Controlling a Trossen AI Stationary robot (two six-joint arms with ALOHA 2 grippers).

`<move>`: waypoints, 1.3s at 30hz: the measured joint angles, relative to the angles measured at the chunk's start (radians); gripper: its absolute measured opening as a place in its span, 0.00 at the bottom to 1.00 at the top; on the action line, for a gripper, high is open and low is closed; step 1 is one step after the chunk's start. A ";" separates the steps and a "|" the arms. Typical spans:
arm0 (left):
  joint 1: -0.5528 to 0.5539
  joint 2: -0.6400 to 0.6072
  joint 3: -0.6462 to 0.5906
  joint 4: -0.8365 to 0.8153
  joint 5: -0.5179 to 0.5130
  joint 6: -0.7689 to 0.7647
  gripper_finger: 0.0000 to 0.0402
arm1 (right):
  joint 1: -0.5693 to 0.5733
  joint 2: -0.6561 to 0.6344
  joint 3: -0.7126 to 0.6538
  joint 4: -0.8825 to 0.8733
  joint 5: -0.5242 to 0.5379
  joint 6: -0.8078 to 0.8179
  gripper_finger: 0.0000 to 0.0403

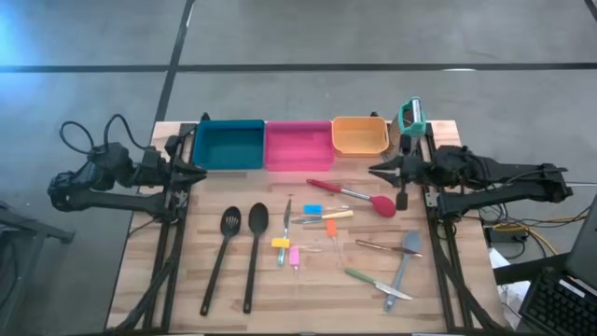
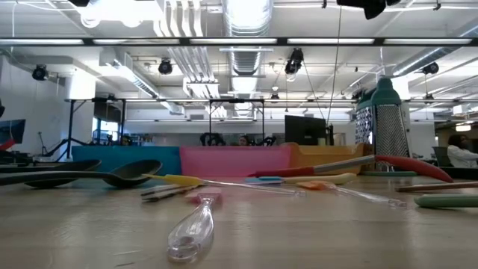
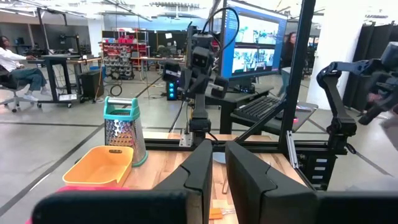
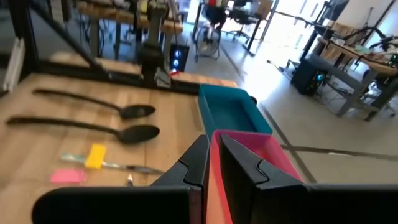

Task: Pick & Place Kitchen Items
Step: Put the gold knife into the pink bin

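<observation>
Utensils spread mid-table (image 1: pixel 233 313): two black spoons (image 1: pixel 239 254), red-headed spoon (image 1: pixel 354 197), grey spatula (image 1: pixel 405 259), coloured-handle cutlery (image 1: pixel 312 224). Teal bin (image 1: pixel 229 145), pink bin (image 1: pixel 298 147), orange bin (image 1: pixel 360 135), grater (image 1: pixel 411 116) along far edge. Left gripper (image 1: pixel 200 172), right gripper (image 1: pixel 374 171) at sides, jaws narrow, empty.

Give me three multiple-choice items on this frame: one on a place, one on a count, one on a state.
1. Where does the upright teal-topped metal grater stand?
A. beside the small orange square bin, at the table's back right corner
B. inside the teal bin
C. between the two spoons

2. How many long black plastic spoons lie on the wooden table?
A. one
B. two
C. four

3. How do the left gripper and right gripper stand?
A. both wide open
B. left holding a spoon
C. both shut and empty

Answers: 1 A, the high view shows it just right of the orange bin. 2 B, two lie side by side at front left. 3 C, the wrist views show fingers together with nothing between them.
</observation>
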 joint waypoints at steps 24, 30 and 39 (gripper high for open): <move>0.000 0.000 0.000 0.000 0.000 0.000 0.12 | 0.000 0.377 0.000 0.004 0.000 -0.056 0.08; 0.000 0.000 0.000 0.000 0.000 0.000 0.12 | 0.000 0.418 0.000 0.019 0.019 -0.126 0.08; 0.000 0.000 0.000 0.000 0.000 0.000 0.12 | 0.000 0.379 0.037 0.125 0.016 -0.100 0.08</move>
